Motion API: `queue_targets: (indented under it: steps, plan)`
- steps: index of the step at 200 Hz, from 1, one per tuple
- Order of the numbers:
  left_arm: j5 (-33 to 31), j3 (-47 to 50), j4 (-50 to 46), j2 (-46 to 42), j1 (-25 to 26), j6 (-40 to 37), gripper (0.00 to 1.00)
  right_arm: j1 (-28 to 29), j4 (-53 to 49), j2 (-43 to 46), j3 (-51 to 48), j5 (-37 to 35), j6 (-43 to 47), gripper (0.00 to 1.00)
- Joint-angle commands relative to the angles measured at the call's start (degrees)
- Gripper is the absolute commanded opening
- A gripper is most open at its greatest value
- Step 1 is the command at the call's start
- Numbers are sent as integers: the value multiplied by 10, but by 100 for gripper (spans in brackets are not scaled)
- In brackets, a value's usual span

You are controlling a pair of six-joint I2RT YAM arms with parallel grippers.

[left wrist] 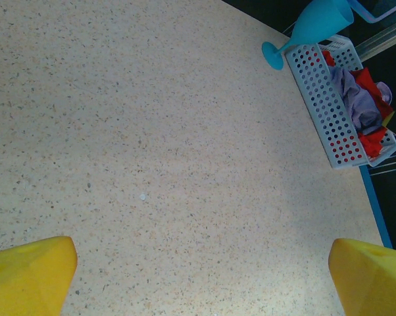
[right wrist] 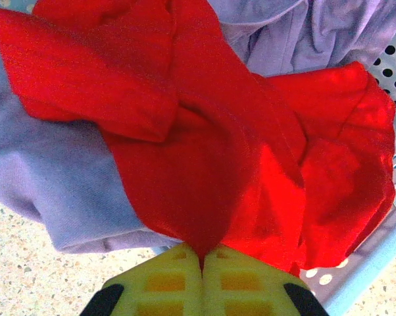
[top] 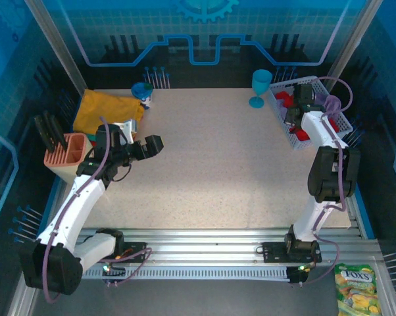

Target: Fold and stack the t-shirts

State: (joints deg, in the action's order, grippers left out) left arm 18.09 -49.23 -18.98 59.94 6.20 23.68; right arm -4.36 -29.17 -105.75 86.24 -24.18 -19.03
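Closest of all are the two yellow fingers of the right gripper [right wrist: 202, 263], pressed together with a point of the red shirt [right wrist: 211, 151] caught in the seam between them. That shirt lies crumpled over a lavender shirt [right wrist: 60, 197], both heaped in the white basket [right wrist: 382, 243], whose dotted wall runs down the right side of the cloth. Speckled tabletop shows just below the lavender cloth at the lower left.

From above, the basket sits along the far right edge of the table [top: 211, 171], its outer side close to the table's rim, and the right arm reaches straight forward into it. A blue goblet [top: 260, 87] stands just beside the basket's far left corner, near the back edge.

The left gripper [top: 152, 146] hangs over the left part of the table with its jaws spread wide and nothing between them; its own camera looks down on bare surface stretching across to the basket. A broad stretch of bare tabletop lies between the two arms.

A mustard-yellow shirt [top: 102, 108] lies in the far left corner, right at the edge. A pink rack [top: 70, 153] sits at the left edge, just beside the left arm. A bag of sweets [top: 356, 289] lies off the table, beyond the near right rail.
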Motion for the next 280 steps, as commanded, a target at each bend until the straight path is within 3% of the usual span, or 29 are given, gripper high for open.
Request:
queue_targets:
  steps: [1, 66, 119, 143, 160, 217, 254, 280]
  plan:
    - [9, -3, 0, -10, 6, -2, 99, -7, -18, 27, 18, -19, -8, 0]
    - [9, -8, -1, -8, 6, 1, 99, 0, -24, 54, 115, -51, -25, 0]
    - [8, -13, 1, -3, 9, 5, 99, 17, -21, -17, 252, -133, 14, 0]
    - [5, -13, -1, -2, 10, 5, 99, 23, 14, -23, 240, -147, 18, 0]
    - [4, -9, 7, -1, 11, 11, 99, 39, 119, 3, 164, -139, 53, 0]
    - [12, 16, 108, 40, 36, 61, 99, 165, 324, 82, 21, -221, 173, 0]
    - [7, -7, 111, 65, 71, 64, 99, 251, 370, 91, 29, -268, 282, 0]
    - [3, -22, 117, 74, 89, 54, 99, 301, 317, 89, 112, -272, 327, 0]
